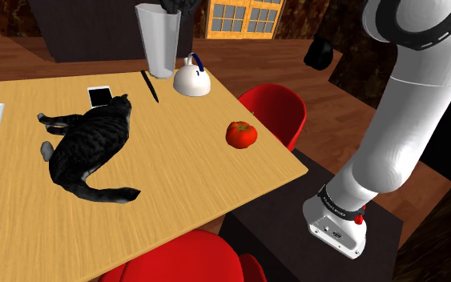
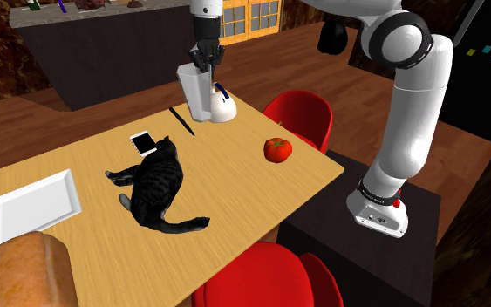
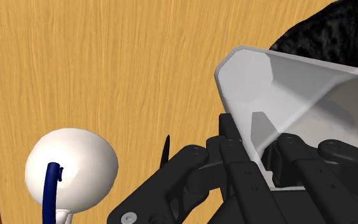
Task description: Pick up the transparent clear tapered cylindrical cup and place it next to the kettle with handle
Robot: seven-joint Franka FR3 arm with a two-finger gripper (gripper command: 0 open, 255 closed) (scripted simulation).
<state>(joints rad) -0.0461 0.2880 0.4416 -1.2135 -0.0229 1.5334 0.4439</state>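
Observation:
The cup (image 1: 160, 40) is a tall, pale, tapered tumbler, widest at its rim. It is held upright in the air above the far end of the wooden table (image 1: 191, 160), just off the shoulder view's left of the white kettle (image 1: 191, 81) with its dark blue handle. My black gripper (image 1: 175, 6) comes down from above and is shut on the cup's rim. In the wrist view one finger (image 3: 234, 137) lies outside the cup's wall (image 3: 298, 89) and the other inside it, with the kettle (image 3: 72, 167) beside them. The cup's base does not touch the table.
A dark tabby cat (image 1: 91, 144) lies across the table's middle. Near the kettle are a black pen-like stick (image 1: 150, 86) and a small tablet (image 1: 99, 97). A red tomato (image 1: 242, 134) sits near the table's edge, a white tray (image 2: 32, 205) and a bread loaf (image 2: 25, 270) at the other end. Red chairs (image 1: 275, 108) stand alongside.

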